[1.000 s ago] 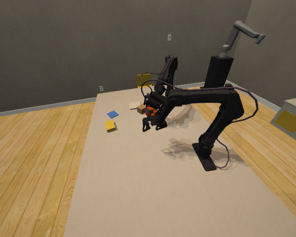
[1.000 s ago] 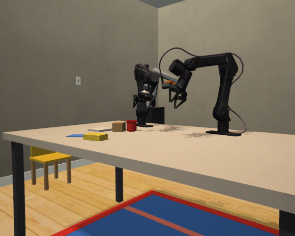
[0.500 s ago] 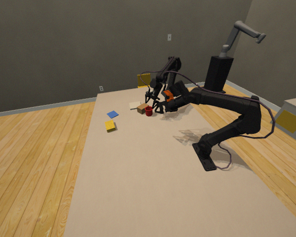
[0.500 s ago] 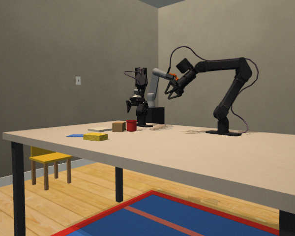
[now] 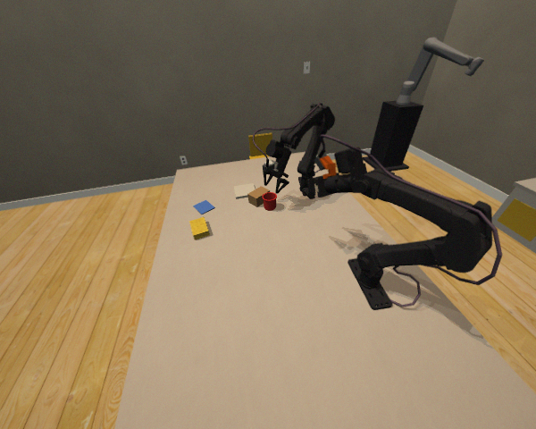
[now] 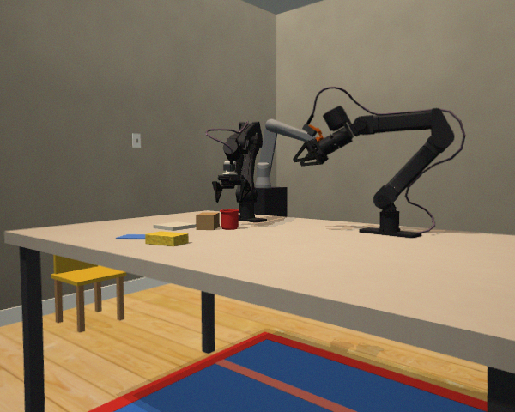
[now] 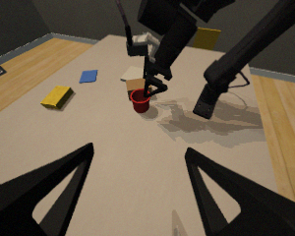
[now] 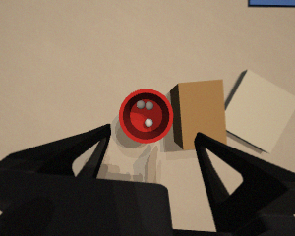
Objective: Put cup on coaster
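Note:
The red cup (image 5: 269, 200) stands upright on the table with three pale marbles inside, as the right wrist view (image 8: 146, 115) shows. It touches or nearly touches a brown box (image 8: 199, 114). A flat cream square (image 8: 263, 110) lies just beyond the box, and a flat blue square (image 5: 204, 206) lies further off; I cannot tell which is the coaster. My right gripper (image 5: 275, 182) hangs open above the cup, pointing down, and is empty. My left gripper (image 5: 307, 189) is open and empty, raised in the air beside the cup and facing it (image 7: 140, 100).
A yellow block (image 5: 198, 227) lies near the blue square by the table's edge. The left arm's base (image 5: 370, 283) is bolted near the opposite edge. The right arm's base stands just behind the cup (image 6: 249, 217).

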You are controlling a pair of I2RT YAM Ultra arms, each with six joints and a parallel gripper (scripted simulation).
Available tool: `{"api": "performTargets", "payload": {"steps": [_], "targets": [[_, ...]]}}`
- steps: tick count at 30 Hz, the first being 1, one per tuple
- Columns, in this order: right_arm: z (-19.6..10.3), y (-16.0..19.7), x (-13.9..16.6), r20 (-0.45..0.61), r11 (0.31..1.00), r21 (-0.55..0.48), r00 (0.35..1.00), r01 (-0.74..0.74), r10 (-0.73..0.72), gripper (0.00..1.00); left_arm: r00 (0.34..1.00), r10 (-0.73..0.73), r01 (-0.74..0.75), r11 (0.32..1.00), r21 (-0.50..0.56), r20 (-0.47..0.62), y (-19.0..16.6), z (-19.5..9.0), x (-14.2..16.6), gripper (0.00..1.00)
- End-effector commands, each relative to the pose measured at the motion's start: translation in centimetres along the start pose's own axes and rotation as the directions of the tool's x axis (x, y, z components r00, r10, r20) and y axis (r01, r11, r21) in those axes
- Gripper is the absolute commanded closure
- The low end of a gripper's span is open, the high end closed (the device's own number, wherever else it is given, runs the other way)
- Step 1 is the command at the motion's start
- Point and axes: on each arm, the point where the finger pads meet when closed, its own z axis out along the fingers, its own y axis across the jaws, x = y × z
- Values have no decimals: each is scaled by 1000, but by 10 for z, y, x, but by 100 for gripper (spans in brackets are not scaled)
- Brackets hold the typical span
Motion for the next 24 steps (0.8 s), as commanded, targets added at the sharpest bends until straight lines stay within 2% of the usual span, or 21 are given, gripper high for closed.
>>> {"api": "performTargets", "payload": {"steps": [1, 11, 15, 19, 24], "targets": [[-7, -1, -5, 41, 1000, -18, 999, -1, 1, 0, 996, -20, 23, 999, -22, 86, 2, -10, -21, 0], [-7, 1, -7, 40, 1000, -21, 999, 5, -4, 0, 996, -20, 23, 999, -22, 86, 2, -10, -21, 0], [-7, 2, 0, 8, 999, -28, 1000, 25, -25, 0, 996, -20, 23, 999, -22, 86, 2, -10, -21, 0], [-6, 4, 10, -107, 994, -38, 989, 101, -104, 0, 996, -20, 23, 999, -22, 86, 2, -10, -21, 0], [-2, 10, 4, -270, 976, -84, 938, 203, -218, 0, 997, -22, 24, 999, -27, 76, 3, -7, -19, 0]]}}
